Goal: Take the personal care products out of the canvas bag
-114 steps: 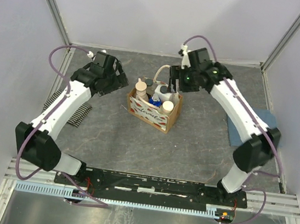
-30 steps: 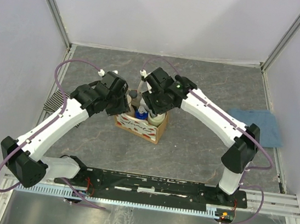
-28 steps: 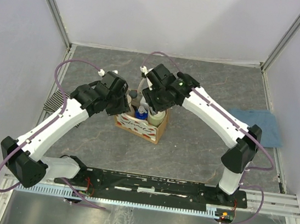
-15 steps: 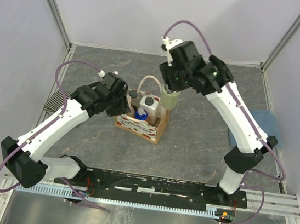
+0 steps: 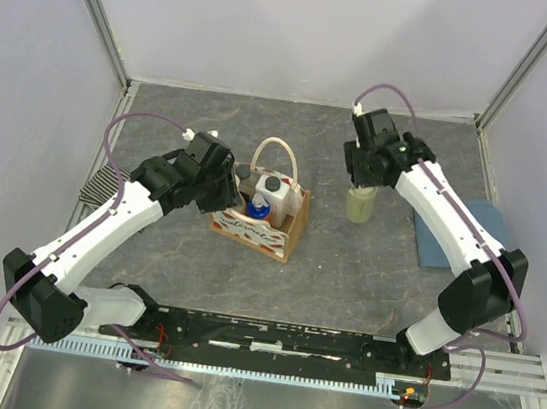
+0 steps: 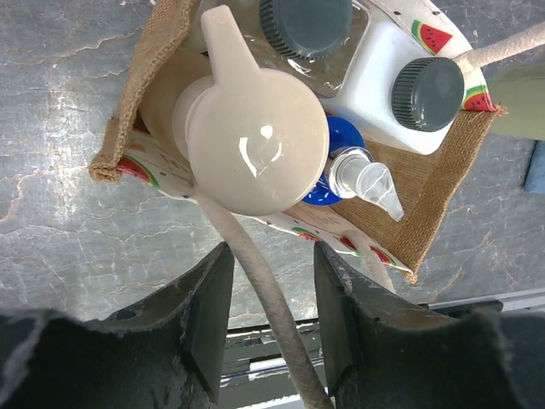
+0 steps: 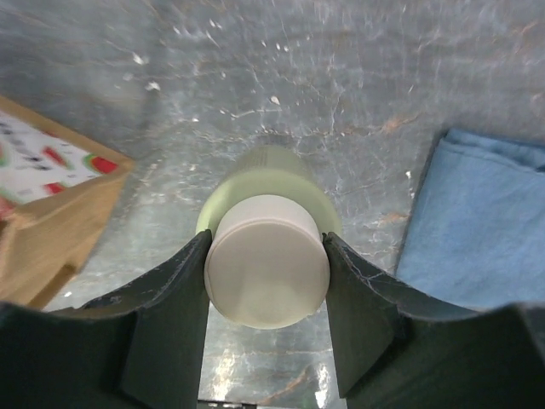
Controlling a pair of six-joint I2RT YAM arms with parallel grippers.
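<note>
Top view only, whole layout: canvas bag [image 5: 268, 232] upright mid-bench, pale yellow-green bottle [image 5: 359, 207] out of it at its 3 o'clock, upright and well apart. Blue cloth [image 7: 477, 230] at 3 o'clock of the bottle, near but not touching, partly under the right arm. Striped cloth [image 5: 96, 186] at 9 o'clock by the bench edge, half hidden by the left arm.

Left wrist view only, bag contents: tan pump bottle [image 6: 255, 141], white bottle with black cap [image 6: 400, 85], blue cap [image 6: 341, 141], second black cap [image 6: 305, 21] at 12 o'clock, cut by the frame. Left fingers [image 6: 204, 319] partly open, one each side of a cream handle cord [image 6: 268, 324], gap on both sides, nothing pinched.

Right wrist view only, grip detail: right fingers [image 7: 170, 315] closed tight on both sides of the bottle's cream cap [image 7: 266, 260]. Bag corner at 9 o'clock, cloth at 3 o'clock. Bottle base on the bench or just above it: cannot tell.

Room: bare bench [image 5: 345, 274] from 4 to 8 o'clock of the bag down to the arm bases. Another bare strip at 12 o'clock up to the back wall. Side walls close at 3 and 9 o'clock.
</note>
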